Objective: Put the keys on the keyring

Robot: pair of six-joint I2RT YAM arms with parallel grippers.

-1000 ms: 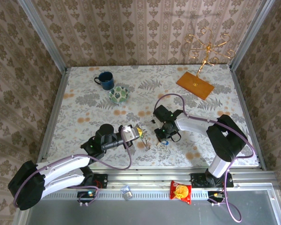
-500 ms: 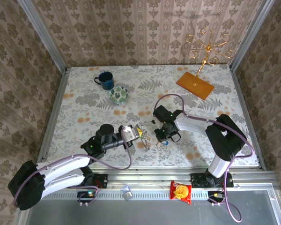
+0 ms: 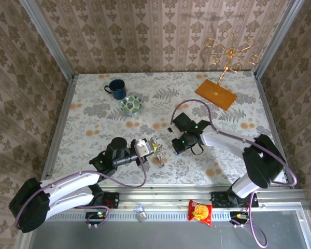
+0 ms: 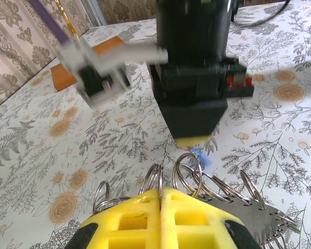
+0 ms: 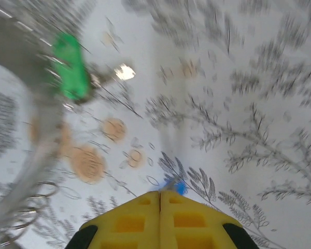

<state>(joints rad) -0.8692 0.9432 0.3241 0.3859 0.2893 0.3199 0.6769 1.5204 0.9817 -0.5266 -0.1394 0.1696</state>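
My left gripper (image 3: 147, 147) (image 4: 161, 191) is shut on the keyring (image 4: 158, 175) (image 3: 157, 151), a bunch of thin silvery wire rings standing up from between the yellow fingers. A flat toothed metal piece (image 4: 262, 222) hangs on the rings to the right. My right gripper (image 3: 176, 149) (image 5: 159, 193) hovers just beyond the rings, shut on the key with the blue tag (image 4: 202, 156) (image 5: 180, 187) (image 3: 175, 152), which pokes out at its tips. The key with the green tag (image 5: 72, 72) shows blurred, beside a grey curved band.
A blue mug (image 3: 115, 88) and a green-patterned bowl (image 3: 130, 105) stand at the back left. A gold wire stand on an orange base (image 3: 216, 93) is at the back right. A snack packet (image 3: 200, 211) lies on the front rail.
My right gripper has closed fully on the blue-tagged key and shifted slightly away from the near edge, its arm swinging right. The left arm and the rings have stayed put.
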